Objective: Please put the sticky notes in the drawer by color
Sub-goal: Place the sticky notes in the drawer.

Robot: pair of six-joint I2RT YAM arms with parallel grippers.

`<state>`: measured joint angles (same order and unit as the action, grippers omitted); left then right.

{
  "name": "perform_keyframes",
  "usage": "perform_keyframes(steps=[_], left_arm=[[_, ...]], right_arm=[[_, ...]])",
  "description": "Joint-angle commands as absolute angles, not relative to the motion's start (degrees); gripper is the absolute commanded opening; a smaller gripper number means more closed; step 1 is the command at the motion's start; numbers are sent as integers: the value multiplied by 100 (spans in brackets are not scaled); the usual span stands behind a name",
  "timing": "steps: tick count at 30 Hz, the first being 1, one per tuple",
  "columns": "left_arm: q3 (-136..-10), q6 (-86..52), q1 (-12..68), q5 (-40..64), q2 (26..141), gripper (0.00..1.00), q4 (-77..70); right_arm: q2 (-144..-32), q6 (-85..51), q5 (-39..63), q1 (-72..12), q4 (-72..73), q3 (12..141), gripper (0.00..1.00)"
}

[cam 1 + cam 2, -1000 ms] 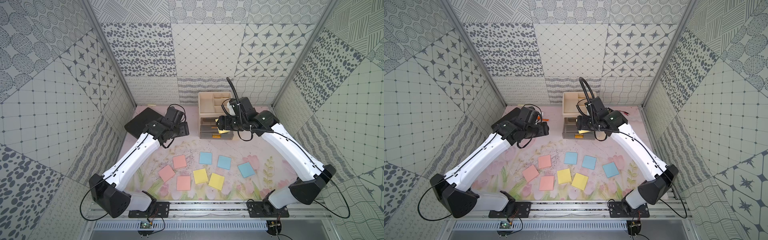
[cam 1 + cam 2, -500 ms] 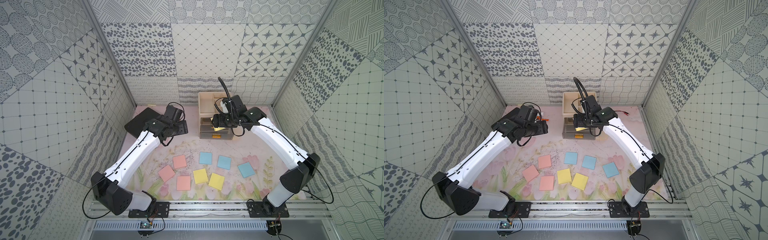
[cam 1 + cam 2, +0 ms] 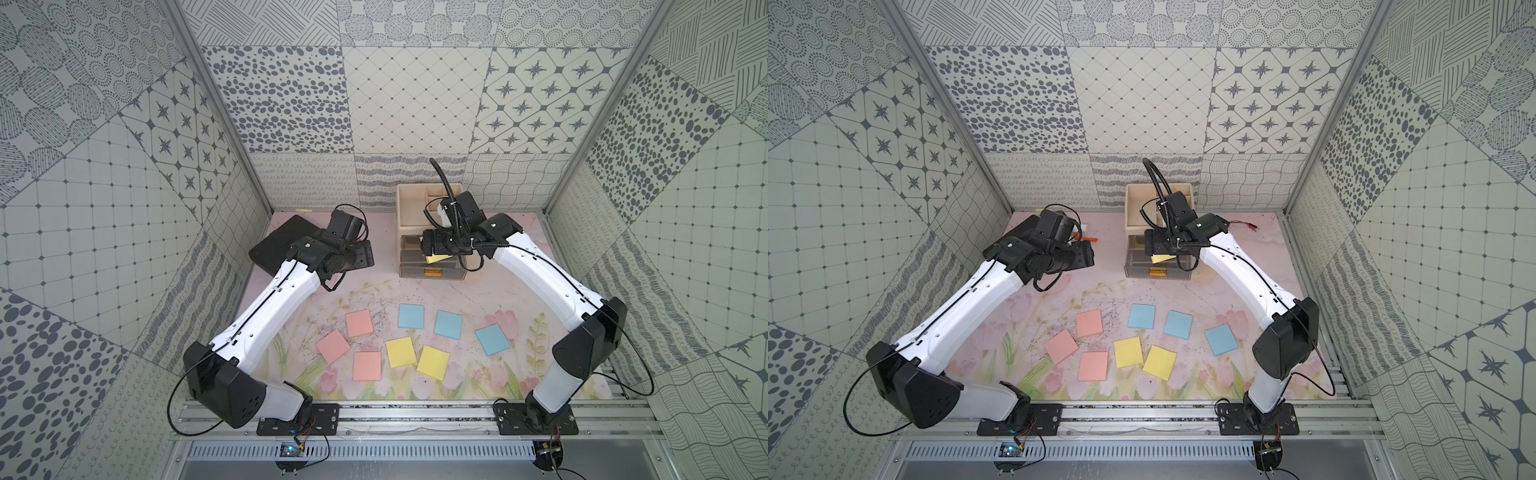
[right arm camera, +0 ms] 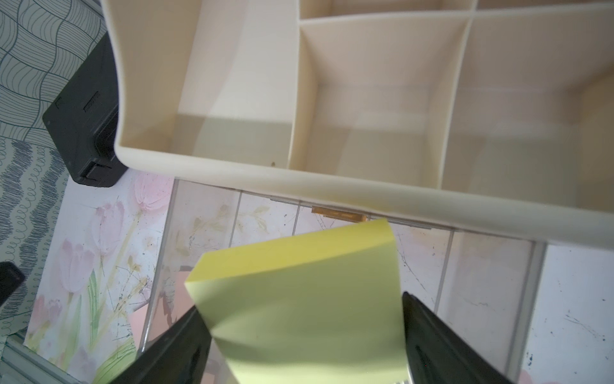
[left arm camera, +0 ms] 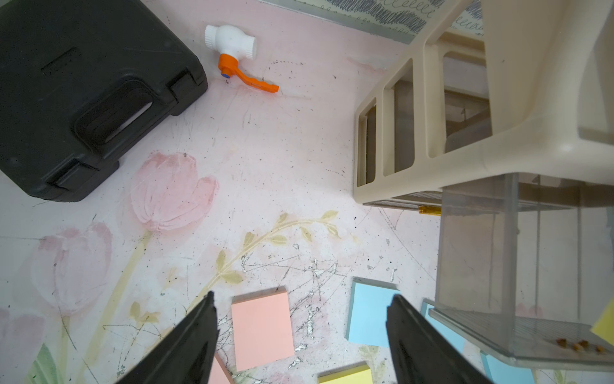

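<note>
Barely started: right hand (image 4: pixel 300 301) hangs over the open drawer (image 3: pixel 411 270) with one yellow sticky note (image 4: pixel 299 266) between its fingers, gripped or just released I can't tell; left hand (image 5: pixel 302 296) open, empty; three pink notes (image 3: pixel 359 323), two yellow notes (image 3: pixel 401 352) and three blue notes (image 3: pixel 411 316) left on the tabletop (image 3: pixel 498 299).

Counting them off now: three pink notes (image 3: pixel 359 323) (image 3: pixel 333 346) (image 3: pixel 367 365) on the table, that's confirmed. Three blue notes (image 3: pixel 411 316) (image 3: pixel 448 324) (image 3: pixel 492 339), matching them. Yellow notes (image 3: pixel 400 352) (image 3: pixel 433 363), only two lying flat, and there's the third yellow note (image 4: pixel 299 299) up off the table, so nine notes in all, three of each color. One cream organizer (image 3: pixel 409 216), one clear drawer (image 3: pixel 411 274) standing open. One black case (image 5: pixel 83 83), one white valve (image 5: pixel 232 43) with a single orange handle. And two arms (image 3: pixel 274 295) (image 3: pixel 536 278) in play.
</note>
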<state>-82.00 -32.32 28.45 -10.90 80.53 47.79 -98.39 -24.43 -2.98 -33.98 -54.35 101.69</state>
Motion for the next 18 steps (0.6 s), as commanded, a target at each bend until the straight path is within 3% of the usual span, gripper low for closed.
perform_keyframes(steps=[1,13,18], left_arm=[[-8168,-3085,2821,-1072,7980,82,4828],[-8173,-3054,2811,-980,7924,83,4682],[-8262,-2971,2813,-893,7972,83,4580]], right_arm=[[-9772,-2294,-462,-3368,-5273,10426,96],[-9230,-2251,-678,-3384,-5967,11119,97],[-8569,-2783,-1464,-3830,-6702,10772,97]])
